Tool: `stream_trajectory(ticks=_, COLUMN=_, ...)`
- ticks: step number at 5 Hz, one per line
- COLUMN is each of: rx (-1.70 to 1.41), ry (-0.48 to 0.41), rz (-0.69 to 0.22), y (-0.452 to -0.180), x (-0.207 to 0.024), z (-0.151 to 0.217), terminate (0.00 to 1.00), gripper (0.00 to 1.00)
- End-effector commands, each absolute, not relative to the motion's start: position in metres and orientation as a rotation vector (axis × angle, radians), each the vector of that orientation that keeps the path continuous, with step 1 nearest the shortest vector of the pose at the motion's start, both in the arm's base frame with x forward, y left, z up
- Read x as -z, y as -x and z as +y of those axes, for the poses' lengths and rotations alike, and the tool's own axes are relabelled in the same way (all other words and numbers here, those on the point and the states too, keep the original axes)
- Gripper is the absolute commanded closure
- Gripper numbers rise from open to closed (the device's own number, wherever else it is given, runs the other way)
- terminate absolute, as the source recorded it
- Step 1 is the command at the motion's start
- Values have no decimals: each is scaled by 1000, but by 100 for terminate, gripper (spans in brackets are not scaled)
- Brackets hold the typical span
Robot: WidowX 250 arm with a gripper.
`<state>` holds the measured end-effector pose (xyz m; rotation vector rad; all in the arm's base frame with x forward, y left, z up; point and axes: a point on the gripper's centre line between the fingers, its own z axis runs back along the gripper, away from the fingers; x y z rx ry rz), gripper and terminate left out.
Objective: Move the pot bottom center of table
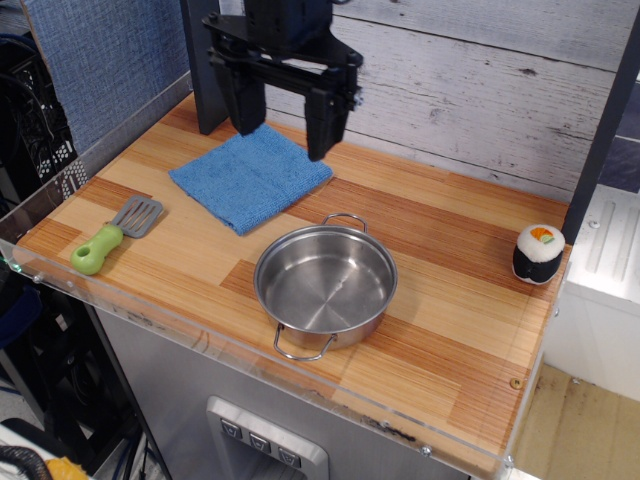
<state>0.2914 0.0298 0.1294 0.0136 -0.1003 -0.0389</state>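
The pot (326,285) sits on the tabletop (440,300) near the 6 o'clock edge, roughly central, so it looks about placed. The gripper (284,125), at 11 o'clock above a blue cloth (250,173), hangs spread and empty; only clearing away seems left.

From my feed the pot (325,285) sits near the table's (450,330) front edge, gripper (283,140) spread wide above the blue cloth (250,175), holding nothing.

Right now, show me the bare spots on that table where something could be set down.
Bare table lies between the pot and sushi toy, and along the back wall right of the blue cloth. The left end is crowded: cloth, spatula, open gripper overhead.
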Motion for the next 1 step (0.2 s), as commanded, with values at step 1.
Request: stream_trajectory(ticks=1, rx=-2, ry=-36, rz=-167, y=-276, x=-144, z=33, terminate=100, gripper=0)
